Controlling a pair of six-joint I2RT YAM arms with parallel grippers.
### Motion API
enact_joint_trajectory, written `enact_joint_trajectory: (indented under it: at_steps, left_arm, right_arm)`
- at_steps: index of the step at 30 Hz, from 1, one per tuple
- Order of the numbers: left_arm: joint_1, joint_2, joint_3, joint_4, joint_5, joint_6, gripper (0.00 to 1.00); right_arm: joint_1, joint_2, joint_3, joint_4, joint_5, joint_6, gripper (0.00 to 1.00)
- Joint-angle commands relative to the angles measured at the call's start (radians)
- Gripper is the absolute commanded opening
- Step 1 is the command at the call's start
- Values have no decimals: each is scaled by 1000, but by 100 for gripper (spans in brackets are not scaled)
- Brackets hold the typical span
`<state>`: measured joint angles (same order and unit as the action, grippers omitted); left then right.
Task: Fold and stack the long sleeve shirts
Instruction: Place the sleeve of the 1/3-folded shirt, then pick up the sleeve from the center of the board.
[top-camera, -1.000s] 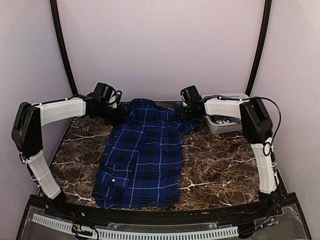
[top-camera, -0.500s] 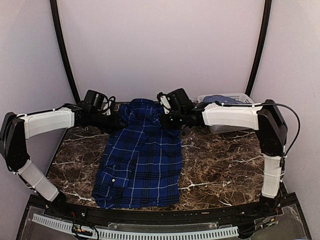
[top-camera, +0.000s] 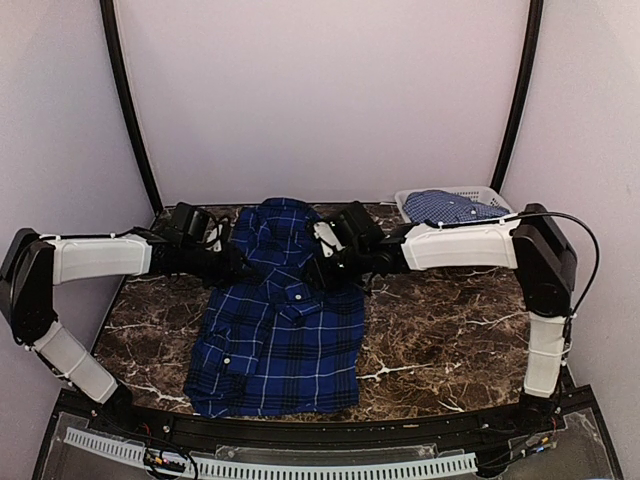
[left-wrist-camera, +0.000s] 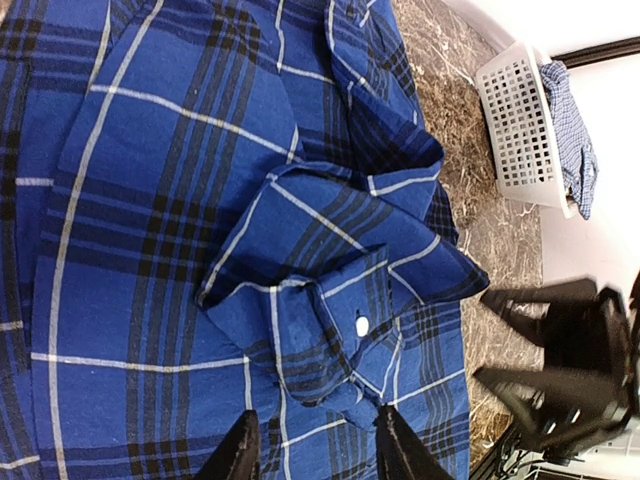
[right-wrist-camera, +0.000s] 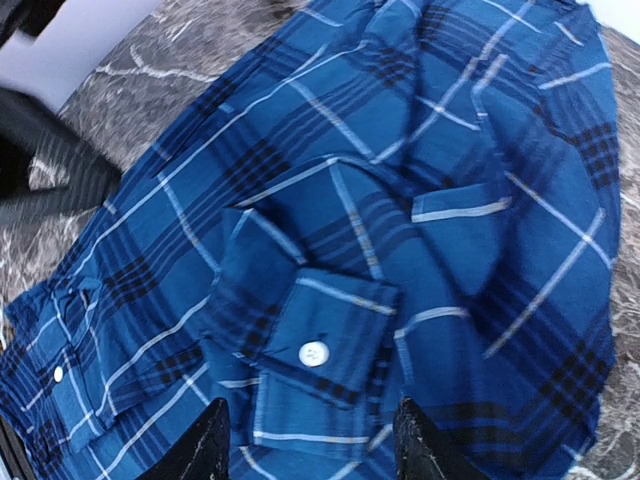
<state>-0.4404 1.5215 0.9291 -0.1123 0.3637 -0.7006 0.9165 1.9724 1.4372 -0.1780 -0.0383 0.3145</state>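
Sleeve fold looks in hand: left gripper (left-wrist-camera: 318, 445) and right gripper (right-wrist-camera: 312, 440) both partly open, empty, the plaid shirt (top-camera: 285, 340) with its buttoned cuff (right-wrist-camera: 320, 345) lying just beyond their tips, so next they'll likely need fresh grips to fold the body.

Bare marble (top-camera: 440, 330) right of shirt (top-camera: 280, 340); basket (top-camera: 482, 191) far-right

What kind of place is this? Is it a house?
Probably a robot lab booth, not a house: a left arm and right arm bolted at a marble-look table, plain walls around, a plaid shirt laid out.
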Motion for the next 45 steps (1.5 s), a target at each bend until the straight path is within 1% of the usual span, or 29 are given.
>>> enact_joint_trajectory:
  at_steps: [1, 5, 10, 19, 25, 29, 32, 34, 39, 43, 45]
  left_arm:
    - [-17, -34, -35, 50, 21, -22, 38]
    - [-21, -40, -59, 55, 23, -25, 38]
    - [-21, -42, -67, 58, 24, -28, 38]
    - [-21, -47, -80, 58, 28, -27, 38]
    - [-21, -49, -85, 60, 31, -27, 38]
    - [-21, -55, -87, 60, 28, -26, 38]
    - [-21, -54, -88, 61, 31, -26, 38]
    - [-21, -57, -92, 63, 31, -28, 38]
    - [-21, -65, -101, 69, 37, -31, 38]
    - [-21, -69, -107, 73, 39, -32, 38]
    - [-21, -70, -111, 79, 44, -35, 38]
  right_arm:
    - [-32, -32, -4, 39, -101, 54, 52]
    - [-23, 21, 11, 25, -158, 71, 48]
    - [-23, 70, 53, -2, -134, 85, 48]
    - [-39, 175, 115, -36, -85, 101, 52]
    - [-38, 225, 137, -52, -42, 111, 52]
    - [-32, 241, 148, -43, -51, 117, 53]
    - [-22, 256, 167, -44, -68, 119, 51]
    - [-21, 263, 180, -45, -84, 122, 46]
    - [-21, 248, 180, -25, -124, 135, 27]
    - [-19, 243, 196, -27, -148, 142, 8]
    - [-19, 237, 199, -24, -161, 145, 1]
